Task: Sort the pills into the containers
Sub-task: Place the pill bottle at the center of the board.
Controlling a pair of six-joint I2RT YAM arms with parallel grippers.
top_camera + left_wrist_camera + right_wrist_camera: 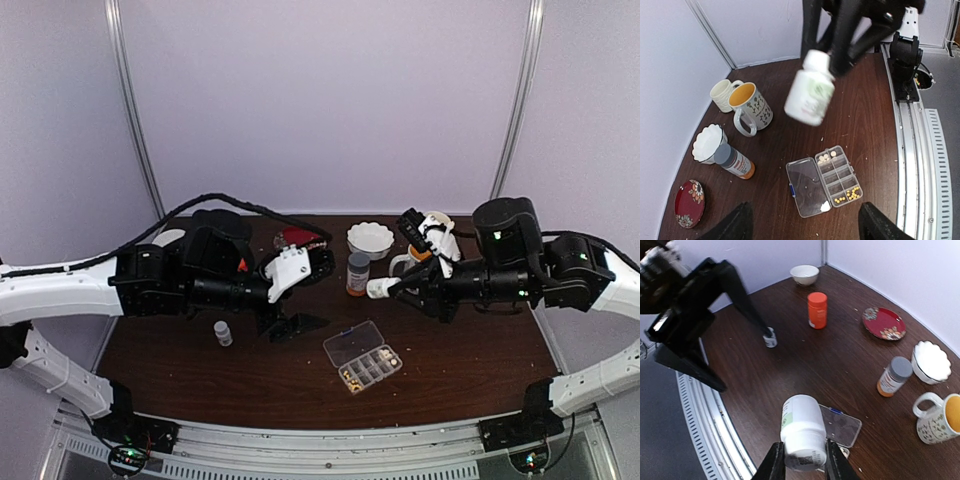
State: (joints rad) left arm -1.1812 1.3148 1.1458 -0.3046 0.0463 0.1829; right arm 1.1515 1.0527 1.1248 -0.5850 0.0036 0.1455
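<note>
The clear organiser box (362, 357) lies open on the table at front centre, its lid flat beside it. In the left wrist view the box (839, 176) holds white pills (826, 158) in one end compartment and yellow pills (852, 194) in the other end. A small white bit (825, 205) lies on the lid. My right gripper (804, 460) is shut on a white bottle (802, 432), tilted in the air above the box; the bottle also shows in the top view (383, 288). My left gripper (805, 232) is open and empty, high above the table.
A grey-capped amber bottle (357, 274), a white fluted bowl (370, 238) and a red plate (298, 237) stand at the back. Two mugs (751, 106) stand at back right. An orange bottle (817, 310), a small vial (223, 333) and a plain bowl (804, 274) are on the left.
</note>
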